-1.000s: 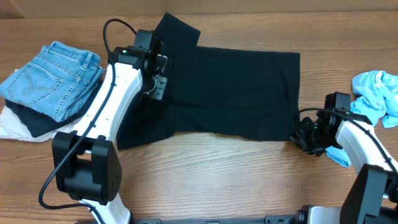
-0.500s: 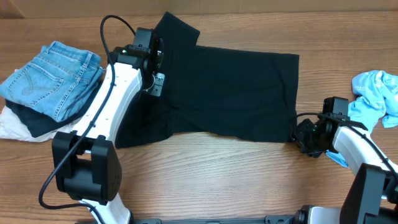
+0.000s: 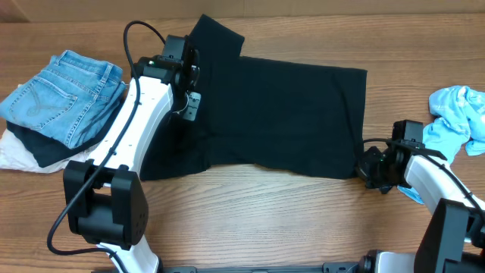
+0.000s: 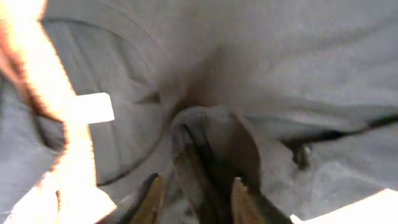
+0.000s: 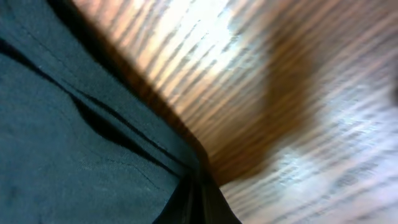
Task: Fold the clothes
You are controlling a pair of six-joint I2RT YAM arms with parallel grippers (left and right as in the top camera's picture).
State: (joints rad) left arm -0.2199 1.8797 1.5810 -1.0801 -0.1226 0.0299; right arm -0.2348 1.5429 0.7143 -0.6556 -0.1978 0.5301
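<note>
Right now the black T-shirt (image 3: 288, 114) lies spread on the wooden counter (image 3: 265, 227); long axis runs left-right, neck end at left w/ one sleeve poking to the far side, hem end at right; near edge wrinkled & near-left part bunched, so not flat. Left gripper (image 3: 191, 102) hovers well above the neck area; wrist view shows its jaws apart w/ a ridge of cloth standing between them, white tag (image 4: 93, 107) just to the left. Right gripper (image 3: 367, 167) is at the near-right hem corner; jaws together, pinching the hem edge as far as wrist view shows. Right arm is nearer the hem, left nearer the collar; cloth runs left & far from the right jaws, so a fold prob. carries that corner leftward. Fabric looks matte, limp, plain.
</note>
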